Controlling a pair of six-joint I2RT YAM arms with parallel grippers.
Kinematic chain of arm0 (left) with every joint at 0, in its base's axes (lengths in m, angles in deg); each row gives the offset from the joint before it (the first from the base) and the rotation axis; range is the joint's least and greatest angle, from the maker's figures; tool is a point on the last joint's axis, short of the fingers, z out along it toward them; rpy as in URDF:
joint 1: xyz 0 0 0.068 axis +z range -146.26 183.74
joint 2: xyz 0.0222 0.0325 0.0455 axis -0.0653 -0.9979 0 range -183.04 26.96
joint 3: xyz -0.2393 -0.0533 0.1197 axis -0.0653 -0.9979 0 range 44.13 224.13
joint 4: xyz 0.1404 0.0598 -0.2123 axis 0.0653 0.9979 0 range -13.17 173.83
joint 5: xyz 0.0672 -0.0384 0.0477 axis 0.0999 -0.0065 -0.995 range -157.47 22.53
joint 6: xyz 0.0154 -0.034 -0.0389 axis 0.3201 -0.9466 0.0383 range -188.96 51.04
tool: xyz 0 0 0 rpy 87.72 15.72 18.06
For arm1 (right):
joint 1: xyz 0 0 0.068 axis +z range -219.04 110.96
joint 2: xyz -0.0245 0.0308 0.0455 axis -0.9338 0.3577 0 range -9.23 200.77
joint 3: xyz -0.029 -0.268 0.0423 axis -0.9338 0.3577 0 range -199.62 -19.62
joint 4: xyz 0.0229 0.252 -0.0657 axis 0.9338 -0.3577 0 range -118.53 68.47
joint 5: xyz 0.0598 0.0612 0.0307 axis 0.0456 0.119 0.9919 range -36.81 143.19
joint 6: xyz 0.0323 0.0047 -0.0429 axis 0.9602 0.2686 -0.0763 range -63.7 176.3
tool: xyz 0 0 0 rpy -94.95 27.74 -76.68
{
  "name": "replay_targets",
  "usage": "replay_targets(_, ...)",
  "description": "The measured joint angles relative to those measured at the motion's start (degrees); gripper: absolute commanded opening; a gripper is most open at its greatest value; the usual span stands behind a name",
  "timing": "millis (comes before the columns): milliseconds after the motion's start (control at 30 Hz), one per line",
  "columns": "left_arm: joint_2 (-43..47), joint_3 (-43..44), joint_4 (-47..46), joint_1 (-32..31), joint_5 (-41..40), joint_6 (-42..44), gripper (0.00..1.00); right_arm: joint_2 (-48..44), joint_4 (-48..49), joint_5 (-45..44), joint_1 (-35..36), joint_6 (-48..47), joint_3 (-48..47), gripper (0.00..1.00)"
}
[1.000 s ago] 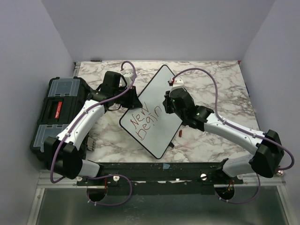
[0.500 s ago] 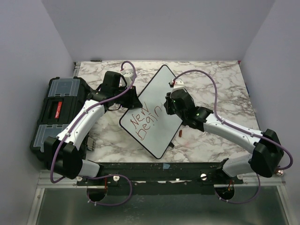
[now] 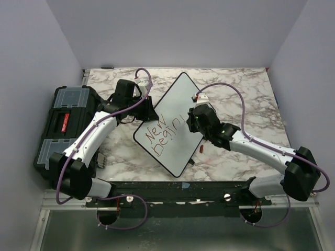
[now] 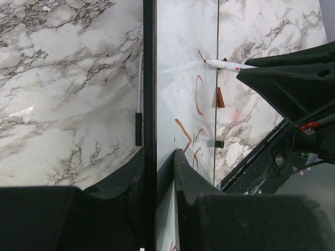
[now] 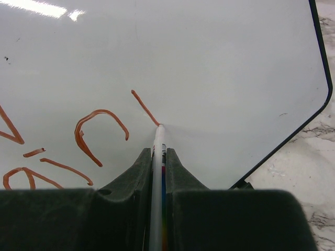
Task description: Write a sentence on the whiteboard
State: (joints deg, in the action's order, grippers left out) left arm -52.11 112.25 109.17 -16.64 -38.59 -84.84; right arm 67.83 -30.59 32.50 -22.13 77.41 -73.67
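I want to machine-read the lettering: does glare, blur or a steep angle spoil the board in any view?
Right wrist: a glare streak on the whiteboard at top left, clear of the sentence, whose strokes are sharp. Left wrist: whiteboard seen nearly edge-on, sentence squeezed. Top external: even light, sentence small but legible.

Free to pass along the far edge and far-right corner of the counter. Blocked at the left edge by a toolbox. Barred mid-counter by the whiteboard, left arm at its rim, right arm pressing a pen onto it. Small red piece just beside it.
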Motion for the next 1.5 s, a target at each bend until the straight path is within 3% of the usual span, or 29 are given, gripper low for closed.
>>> replay_targets(933,0.0,0.0,0.1,0.0,-0.2,0.0,0.00,6.2,0.0,0.6,-1.8,-1.4,-9.6,0.01)
replay_targets(1500,0.0,0.0,0.2,0.0,-0.2,0.0,0.00,4.7,1.3,0.6,-3.5,-1.2,-5.7,0.01)
